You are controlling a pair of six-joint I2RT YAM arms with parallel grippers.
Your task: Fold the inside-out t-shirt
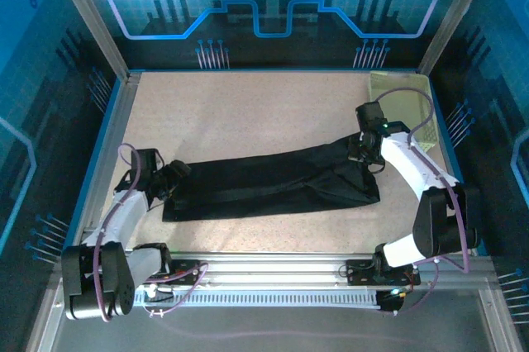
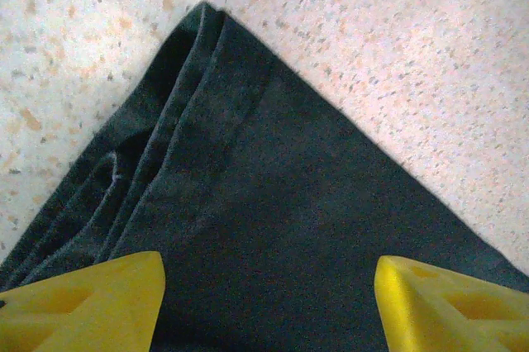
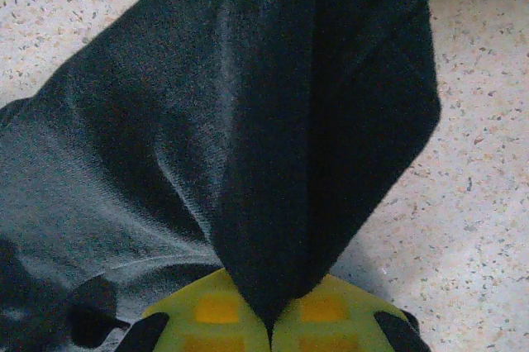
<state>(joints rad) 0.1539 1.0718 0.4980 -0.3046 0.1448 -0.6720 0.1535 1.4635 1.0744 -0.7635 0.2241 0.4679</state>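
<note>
Because the right fingers [image 3: 216, 312] are pressed shut on a pleat of the inside-out t-shirt [image 1: 264, 183], the black cloth gathers into a narrow ridge at that end, its creases running straight down into the closed yellow tips. That pinch looks meant to anchor the shirt's right end, so the whole garment can be drawn straight or swung over itself.

Seen from above, the shirt lies as a long dark band across the near half of the worktop [image 1: 248, 112], stretching from beside the left arm to the right arm, with the right end a little farther from the bases. It appears already doubled lengthwise, which would explain why it is so slim.

At the other end the left fingers [image 2: 83, 306] stand wide apart, one at each lower corner of the wrist view, with bare dark cloth between them and nothing gripped. They hang over a hemmed corner of the shirt, where several layered edges lie stacked and flat against the speckled surface. My guess is that they are lined up to take that corner, since both ends need holding before a clean fold. Catching only the upper layer there would let the lower ones slide.

A pale basket [image 1: 401, 92] sits in the far right corner, near the right arm and apart from the fold line.
</note>
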